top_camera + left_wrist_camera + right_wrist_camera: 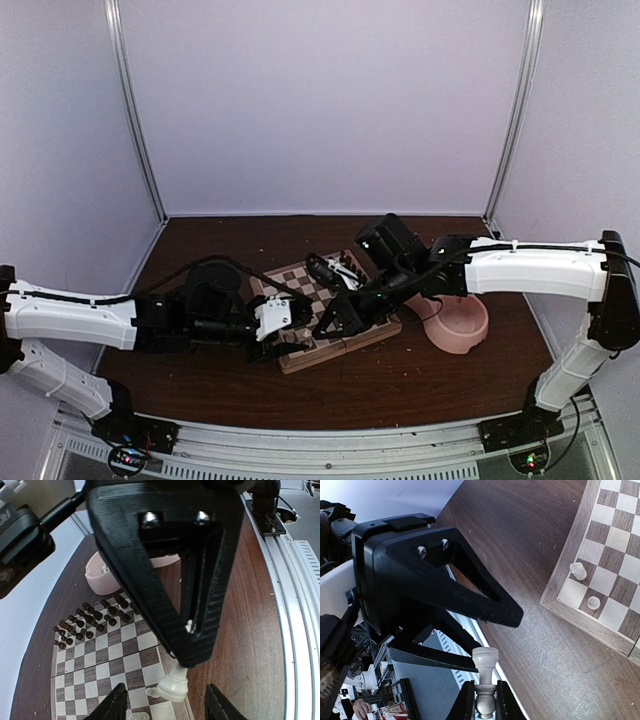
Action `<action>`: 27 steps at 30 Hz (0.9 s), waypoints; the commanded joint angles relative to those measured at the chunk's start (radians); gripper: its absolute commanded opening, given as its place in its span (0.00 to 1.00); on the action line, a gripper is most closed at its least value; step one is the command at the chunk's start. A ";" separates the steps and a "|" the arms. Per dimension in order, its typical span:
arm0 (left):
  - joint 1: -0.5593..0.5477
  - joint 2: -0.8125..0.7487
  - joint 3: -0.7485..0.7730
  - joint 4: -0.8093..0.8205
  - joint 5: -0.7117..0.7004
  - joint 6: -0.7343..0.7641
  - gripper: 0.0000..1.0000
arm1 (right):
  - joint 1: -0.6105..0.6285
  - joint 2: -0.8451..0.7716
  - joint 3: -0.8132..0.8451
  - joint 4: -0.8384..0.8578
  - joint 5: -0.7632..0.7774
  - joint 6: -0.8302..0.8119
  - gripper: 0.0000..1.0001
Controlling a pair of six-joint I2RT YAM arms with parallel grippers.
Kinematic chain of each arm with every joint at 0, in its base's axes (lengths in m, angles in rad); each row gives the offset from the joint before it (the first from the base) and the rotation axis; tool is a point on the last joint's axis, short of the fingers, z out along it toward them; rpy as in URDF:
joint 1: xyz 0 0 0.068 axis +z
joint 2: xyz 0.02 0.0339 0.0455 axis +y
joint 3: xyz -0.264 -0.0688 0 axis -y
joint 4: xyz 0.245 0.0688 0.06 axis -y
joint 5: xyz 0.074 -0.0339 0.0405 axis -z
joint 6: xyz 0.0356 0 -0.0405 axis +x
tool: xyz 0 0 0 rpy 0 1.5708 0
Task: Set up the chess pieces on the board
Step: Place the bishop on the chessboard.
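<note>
Jaws: right pair clenched on a cream piece [485, 659], left pair spread around it

Right gripper [485, 687] pinches the cream piece between both fingers [466, 705], gripping its rounded end so that the flared end sticks out past the fingertips. It may be a rook, though the shape is hard to read from this angle. Left gripper [165, 689] faces it with jaws released. In the left wrist view its 2 fingertips stand well apart, 1 on either side of the piece, and neither touches it. The right wrist view agrees, showing the left gripper's 2 black fingers splayed in a wedge with the piece's flared end near the tip of the lower one.

Seen from the left wrist, the piece hangs at a corner of the board [107, 652], over the pale border. Whether its flared end rests on the wood cannot be told. 2 other cream pieces [578, 570] stand on squares beside that same corner. Dark pieces [90, 622] crowd in rows at the opposite end of the board, the end closest to the pink bowl [470, 338]. That bowl sits on the dark wooden table [530, 580], just beside the board's right edge in the top view. From above, the 2 arms reach in from opposite sides and their grippers meet over the near part of the board.
</note>
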 commanded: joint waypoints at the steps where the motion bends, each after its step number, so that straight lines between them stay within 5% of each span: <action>1: -0.004 0.016 0.029 0.059 0.067 0.021 0.51 | -0.001 0.004 0.013 0.045 -0.034 0.017 0.00; 12: -0.004 0.032 0.040 0.066 0.093 0.017 0.35 | -0.001 0.011 0.001 0.071 -0.033 0.030 0.00; 19: -0.003 0.017 0.028 0.085 0.085 0.016 0.41 | -0.001 0.019 0.003 0.074 -0.031 0.035 0.00; 27: -0.003 0.006 0.022 0.075 0.085 0.021 0.17 | -0.001 0.013 0.006 0.071 -0.015 0.031 0.00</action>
